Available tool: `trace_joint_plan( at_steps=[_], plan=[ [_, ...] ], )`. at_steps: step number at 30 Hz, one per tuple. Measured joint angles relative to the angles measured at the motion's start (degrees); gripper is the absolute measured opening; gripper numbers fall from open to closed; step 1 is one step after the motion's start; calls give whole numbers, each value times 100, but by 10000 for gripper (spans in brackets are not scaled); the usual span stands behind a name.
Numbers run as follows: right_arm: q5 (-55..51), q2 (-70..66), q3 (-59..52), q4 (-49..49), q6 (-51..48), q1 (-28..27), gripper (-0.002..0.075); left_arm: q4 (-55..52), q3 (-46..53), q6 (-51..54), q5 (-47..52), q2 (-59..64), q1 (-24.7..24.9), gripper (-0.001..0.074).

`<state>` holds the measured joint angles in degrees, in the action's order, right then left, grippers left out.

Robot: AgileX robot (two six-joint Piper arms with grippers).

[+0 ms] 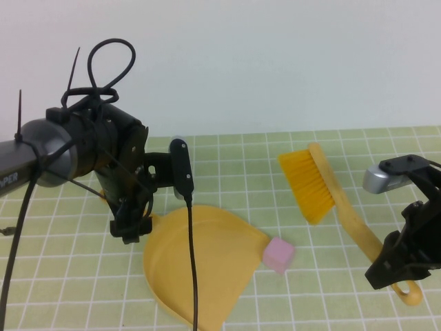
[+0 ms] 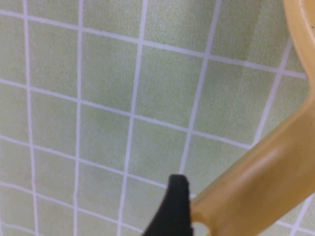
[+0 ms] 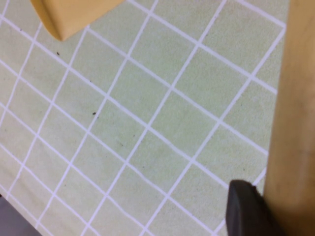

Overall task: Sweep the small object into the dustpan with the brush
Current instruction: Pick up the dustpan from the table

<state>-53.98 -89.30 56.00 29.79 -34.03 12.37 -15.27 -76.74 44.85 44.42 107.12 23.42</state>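
The yellow dustpan (image 1: 207, 265) lies flat on the green checked mat, its thin handle (image 2: 256, 182) reaching left. My left gripper (image 1: 131, 231) hovers at the end of that handle, by its hole. The small pink cube (image 1: 279, 255) rests on the mat against the pan's right corner. Behind and to the right of it, the brush (image 1: 310, 181) hangs tilted, bristles apart from the cube. Its long handle (image 3: 295, 123) runs down to my right gripper (image 1: 398, 265), which is shut on it near the end.
A black cable (image 1: 193, 276) from the left arm hangs across the dustpan. The green mat (image 1: 69, 289) ends at a white wall behind.
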Motion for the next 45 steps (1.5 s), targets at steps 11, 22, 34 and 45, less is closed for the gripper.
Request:
trace_joint_plan(
  at_steps=[11, 22, 34, 45],
  plan=[
    [0, 0, 0, 0, 0, 0, 169, 291, 0, 1128, -192, 140, 0, 661],
    [0, 0, 0, 0, 141, 0, 169, 284, 0, 1173, -225, 324, 0, 601],
    [124, 0, 0, 0, 146, 0, 169, 385, 0, 1173, 454, 335, 0, 254],
    [-304, -175, 0, -1879, 1897, 0, 169, 198, -4, 621, 1293, 303, 325, 219]
  ],
)
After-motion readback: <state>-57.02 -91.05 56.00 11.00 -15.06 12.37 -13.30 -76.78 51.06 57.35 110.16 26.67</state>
